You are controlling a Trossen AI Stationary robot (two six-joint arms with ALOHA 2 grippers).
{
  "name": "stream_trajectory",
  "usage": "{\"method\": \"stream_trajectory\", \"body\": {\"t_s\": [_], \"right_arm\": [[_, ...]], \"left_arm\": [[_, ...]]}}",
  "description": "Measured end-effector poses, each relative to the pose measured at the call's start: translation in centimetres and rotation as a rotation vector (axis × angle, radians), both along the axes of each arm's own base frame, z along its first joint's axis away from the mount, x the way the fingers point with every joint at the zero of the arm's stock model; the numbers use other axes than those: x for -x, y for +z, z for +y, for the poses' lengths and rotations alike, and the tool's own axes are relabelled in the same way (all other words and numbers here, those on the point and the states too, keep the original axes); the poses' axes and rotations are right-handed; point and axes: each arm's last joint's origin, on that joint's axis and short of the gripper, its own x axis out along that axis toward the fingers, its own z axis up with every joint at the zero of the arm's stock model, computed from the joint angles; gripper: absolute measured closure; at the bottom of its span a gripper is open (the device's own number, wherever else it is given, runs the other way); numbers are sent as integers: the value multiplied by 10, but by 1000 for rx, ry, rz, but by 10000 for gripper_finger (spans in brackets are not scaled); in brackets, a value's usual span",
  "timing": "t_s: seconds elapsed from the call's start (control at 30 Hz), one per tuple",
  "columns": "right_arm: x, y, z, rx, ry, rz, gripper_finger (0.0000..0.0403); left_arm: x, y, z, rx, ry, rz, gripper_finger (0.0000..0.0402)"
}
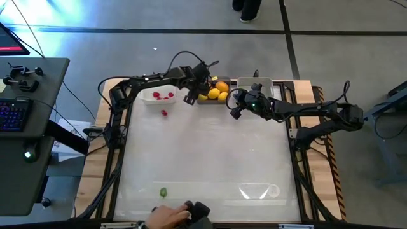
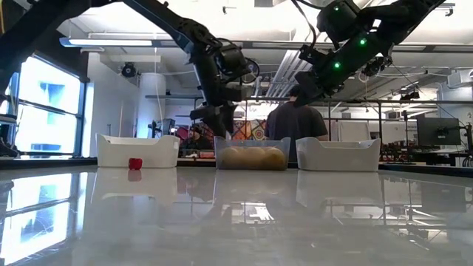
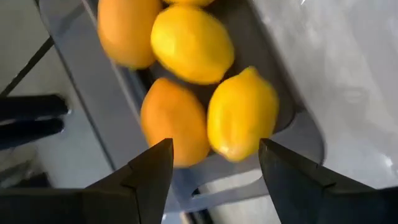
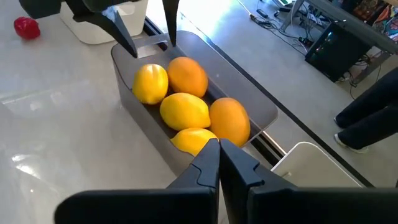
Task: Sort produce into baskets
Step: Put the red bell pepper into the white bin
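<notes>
Left gripper (image 3: 214, 163) hangs part open and empty over the middle basket (image 1: 205, 100), evidently having let go above its lemons (image 3: 242, 112) and oranges (image 3: 174, 121); right gripper (image 4: 219, 163), shut and empty, waits beside it.

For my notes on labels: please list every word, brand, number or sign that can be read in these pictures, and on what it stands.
None can be read.
White basket, dark grey basket, light grey basket: no lettering visible.
Lemons and oranges: no stickers or print visible.
Background screens and wall art behind the table: too small and blurred to read.
</notes>
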Motion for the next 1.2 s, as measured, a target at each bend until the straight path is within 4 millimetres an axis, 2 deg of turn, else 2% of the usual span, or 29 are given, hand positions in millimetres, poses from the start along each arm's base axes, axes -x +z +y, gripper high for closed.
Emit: {"method": "stream_trajectory", "body": {"t_s": [0.1, 0.2, 0.3, 0.43, 0.5, 0.63, 0.83, 1.0, 1.2], "right_arm": [[0, 0, 0, -1, 0, 3, 403], [0, -1, 0, -2, 0, 6, 403], [0, -1, 0, -2, 1, 2, 403], [-2, 0, 1, -19, 35, -14, 403], [-2, 0, 1, -25, 38, -19, 403], [-2, 0, 1, -25, 38, -19, 403], [-2, 1, 1, -21, 39, -32, 403], [-3, 1, 1, -31, 60, -49, 403], [-4, 2, 2, -47, 72, -72, 403]], "left_arm": [[1, 4, -2, -33, 37, 5, 185], [4, 18, -4, 36, 97, -93, 218], [11, 30, -2, 148, 137, -202, 273], [24, 39, -5, 252, 155, -318, 367], [31, 43, -12, 285, 142, -402, 392], [48, 39, -33, 274, 126, -572, 387], [83, 33, -81, 298, 121, -798, 399], [113, 20, -125, 307, 188, -905, 401], [141, 2, -169, 259, 352, -918, 401]]}}
